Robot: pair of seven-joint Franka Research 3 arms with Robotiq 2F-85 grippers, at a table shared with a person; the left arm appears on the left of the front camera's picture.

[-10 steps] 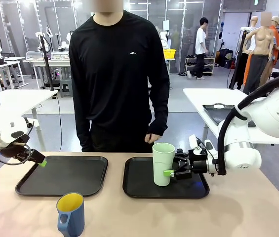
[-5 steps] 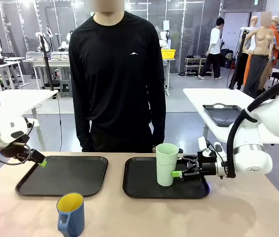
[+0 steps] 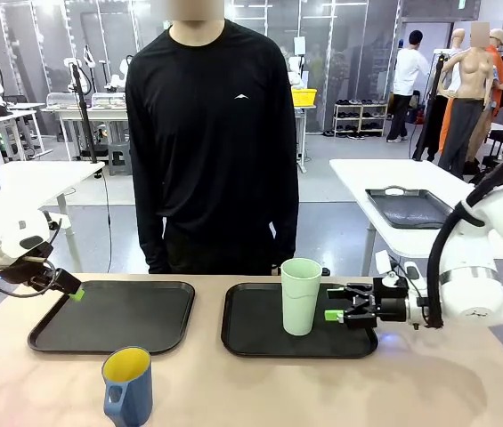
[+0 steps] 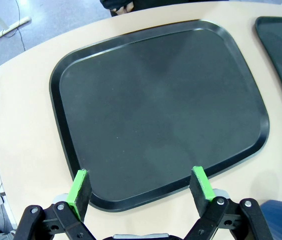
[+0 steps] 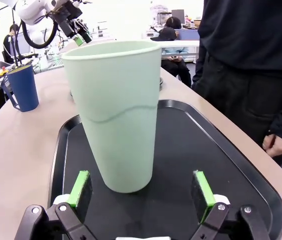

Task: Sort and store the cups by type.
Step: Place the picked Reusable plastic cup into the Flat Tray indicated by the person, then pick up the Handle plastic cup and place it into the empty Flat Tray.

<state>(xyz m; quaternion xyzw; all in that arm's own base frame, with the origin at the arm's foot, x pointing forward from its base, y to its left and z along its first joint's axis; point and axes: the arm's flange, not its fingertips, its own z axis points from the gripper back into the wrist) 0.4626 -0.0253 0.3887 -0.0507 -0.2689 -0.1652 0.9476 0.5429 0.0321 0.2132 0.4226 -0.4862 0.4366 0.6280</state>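
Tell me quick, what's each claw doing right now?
Left claw: open, holding nothing, over the left tray.
Right claw: open, holding nothing, just clear of the mint tumbler.

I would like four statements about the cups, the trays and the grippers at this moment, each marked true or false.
1. The mint-green tumbler stands upright on the right tray. True.
2. The dark blue mug stands on the left tray. False: it stands on the table, in front of that tray.
3. The right gripper has its jaws shut on the tumbler. False: the jaws are open and apart from it.
4. The left gripper holds its jaws open above the left tray's rim. True.
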